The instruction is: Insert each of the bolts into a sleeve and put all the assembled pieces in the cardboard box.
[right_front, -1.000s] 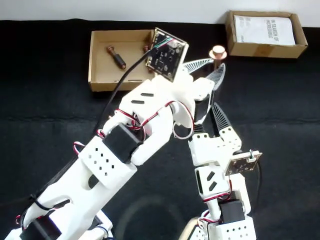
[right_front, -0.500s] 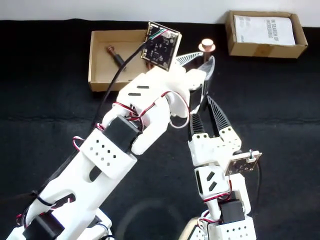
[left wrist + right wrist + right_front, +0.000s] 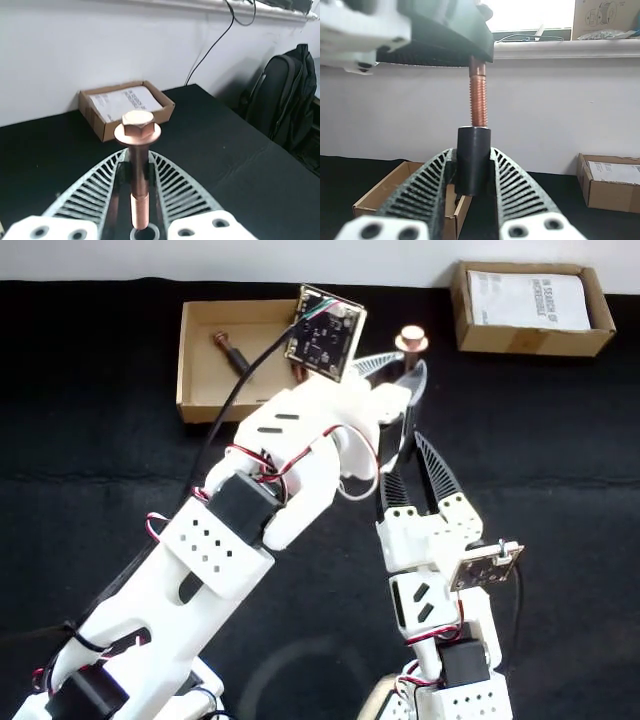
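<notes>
Your left arm has swung a touch toward the cardboard box over the last second, and the bolt's head has come across with it, so the shank now stands in line over the right arm. That's the alignment you wanted. On the black table the cardboard box sits at the far side with one assembled piece already lying inside, and a second box with a paper sheet stands well apart from it. Your left claw is pinched narrow on the bolt, gripping the smooth shank with the hex head poking out beyond the fingertips. Your right claw is clamped on the black sleeve, holding it upright. From the right wrist view, the threaded end of the bolt is right at the mouth of the sleeve and looks just started into it, with most of the thread out in the open. I'd judge the insertion barely begun: it needs a straight push along the axis, since any tilt could jam the thread on the rim.
</notes>
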`<state>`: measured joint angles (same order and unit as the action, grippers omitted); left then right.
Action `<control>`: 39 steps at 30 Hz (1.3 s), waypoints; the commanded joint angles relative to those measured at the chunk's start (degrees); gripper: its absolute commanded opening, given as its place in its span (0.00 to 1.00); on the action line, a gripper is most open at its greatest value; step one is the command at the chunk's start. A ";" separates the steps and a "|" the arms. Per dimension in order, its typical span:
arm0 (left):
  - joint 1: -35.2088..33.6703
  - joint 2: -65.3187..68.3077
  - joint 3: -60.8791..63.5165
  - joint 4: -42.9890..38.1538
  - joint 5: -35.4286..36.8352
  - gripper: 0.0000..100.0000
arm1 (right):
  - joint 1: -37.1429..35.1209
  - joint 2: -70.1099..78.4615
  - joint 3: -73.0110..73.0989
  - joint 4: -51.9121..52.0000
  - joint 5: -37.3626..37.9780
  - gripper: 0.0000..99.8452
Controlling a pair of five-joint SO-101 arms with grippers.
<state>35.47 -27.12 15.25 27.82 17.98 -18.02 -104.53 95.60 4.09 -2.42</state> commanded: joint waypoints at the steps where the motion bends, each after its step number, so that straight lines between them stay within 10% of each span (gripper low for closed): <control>1: 0.75 -0.84 0.66 0.26 1.14 0.01 | -0.04 -0.48 7.69 -0.13 0.62 0.01; 39: 2.15 -0.92 -4.26 10.55 4.04 0.01 | 0.04 -0.48 7.87 -0.13 0.79 0.01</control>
<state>36.97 -27.03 13.76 38.02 21.93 -17.93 -104.53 95.60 4.18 -1.98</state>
